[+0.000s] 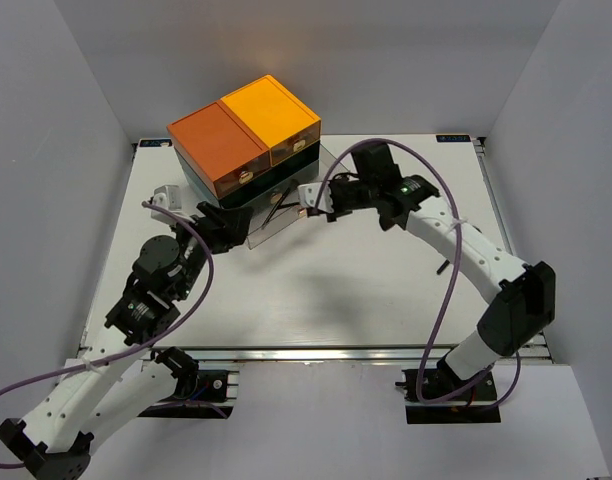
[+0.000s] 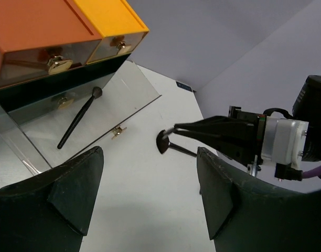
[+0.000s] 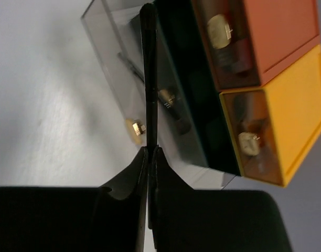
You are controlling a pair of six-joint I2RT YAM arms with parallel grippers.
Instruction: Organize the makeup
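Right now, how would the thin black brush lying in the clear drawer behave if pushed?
The thin black brush looks slim and straight, so probably light and stiff. In the smooth clear plastic drawer it would likely slide; its thin handle may roll.

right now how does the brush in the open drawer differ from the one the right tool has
The drawer brush lies flat on the floor of the pulled-out clear drawer, while the held brush is outside it, over the table. Nothing touches the drawer brush, but the held brush is pinched by its handle in the shut right tool. Both are thin with black handles.
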